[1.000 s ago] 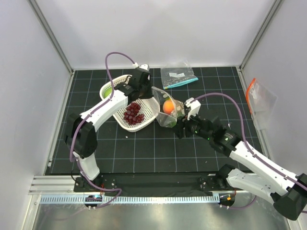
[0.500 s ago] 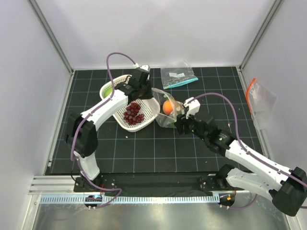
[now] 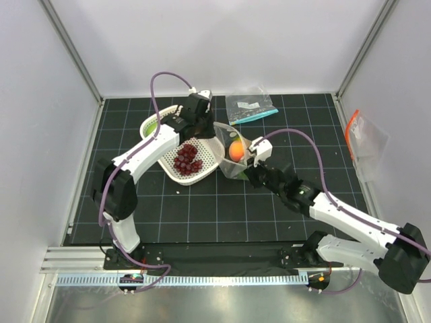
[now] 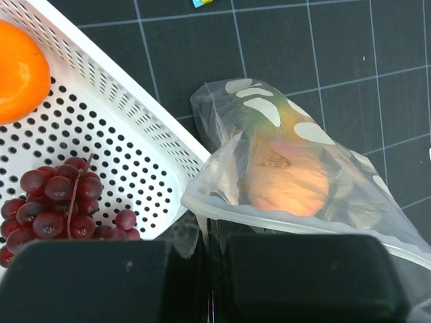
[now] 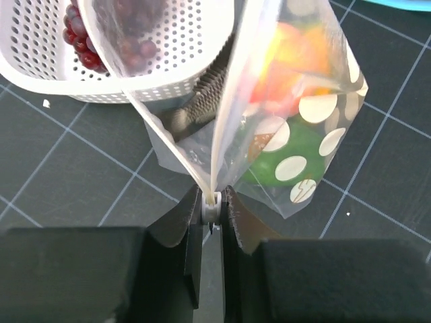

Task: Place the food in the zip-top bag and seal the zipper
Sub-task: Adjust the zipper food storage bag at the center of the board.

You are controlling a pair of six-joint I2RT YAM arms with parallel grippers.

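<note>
The zip-top bag point(image 3: 236, 156), clear with white dots, hangs open between my two grippers, right of the white basket point(image 3: 176, 176). Inside it lie an orange fruit point(image 4: 289, 178) and a dark green one point(image 5: 283, 158). My left gripper point(image 4: 210, 237) is shut on the bag's mouth edge at the far end point(image 3: 205, 126). My right gripper point(image 5: 211, 205) is shut on the white slider where the two strips of the zipper point(image 5: 232, 101) meet. Purple grapes point(image 3: 187, 158), an orange piece point(image 4: 20, 70) and a pale green piece point(image 3: 153, 126) lie in the basket.
A small clear bag with a teal strip point(image 3: 250, 108) lies at the back of the black grid mat. Another clear bag with an orange strip point(image 3: 363, 138) leans at the right wall. The basket's rim point(image 5: 135, 84) stands close to the left of the bag.
My right gripper has moved only a little and has shut on the zipper's slider. The left arm has stayed put, holding the bag's edge.
</note>
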